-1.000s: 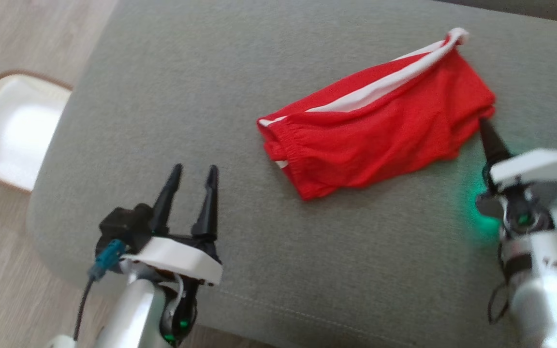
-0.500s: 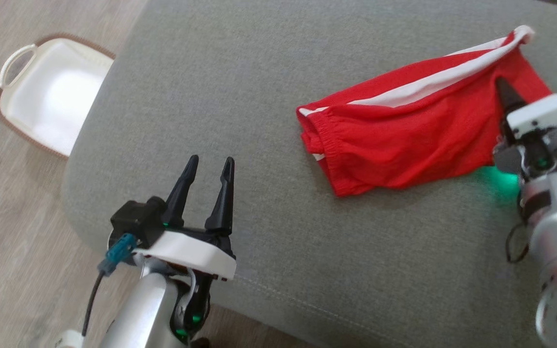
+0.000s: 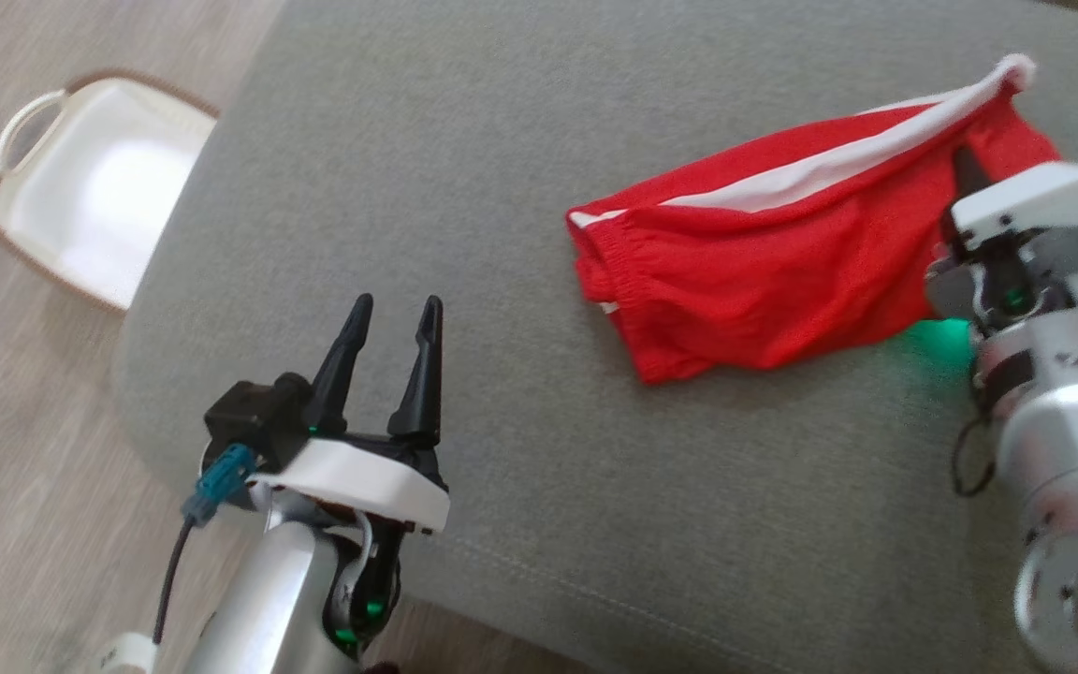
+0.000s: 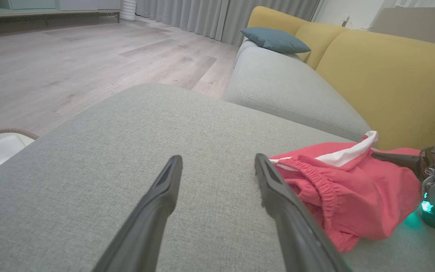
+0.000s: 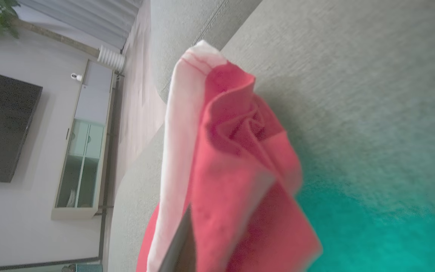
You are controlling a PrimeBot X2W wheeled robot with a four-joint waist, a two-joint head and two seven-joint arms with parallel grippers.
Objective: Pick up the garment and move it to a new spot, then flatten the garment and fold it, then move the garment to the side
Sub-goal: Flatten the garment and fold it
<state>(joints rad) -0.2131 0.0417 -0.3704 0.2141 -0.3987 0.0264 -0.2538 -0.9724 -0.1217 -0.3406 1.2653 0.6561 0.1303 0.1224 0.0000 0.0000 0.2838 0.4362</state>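
The garment (image 3: 764,271) is a pair of red shorts with a white side stripe, lying crumpled on the grey sofa seat (image 3: 502,168). My right gripper (image 3: 968,168) sits on its right end near the stripe, shut on the garment. In the right wrist view the red cloth (image 5: 232,158) bunches up over one dark finger (image 5: 183,241). My left gripper (image 3: 397,304) hovers open over bare seat, well left of the shorts. In the left wrist view its open fingers (image 4: 218,160) frame the seat, with the garment (image 4: 353,192) and the right gripper (image 4: 376,155) to the right.
A white basket (image 3: 90,187) stands on the wooden floor left of the seat. The yellow sofa back (image 4: 391,75) rises behind the garment, with a blue cushion (image 4: 276,39) on a further grey seat. The seat's front edge runs close below my left gripper.
The head camera has shifted. My right gripper moved from the garment's lower right corner up onto its right end and shut on the cloth. The left gripper stays open.
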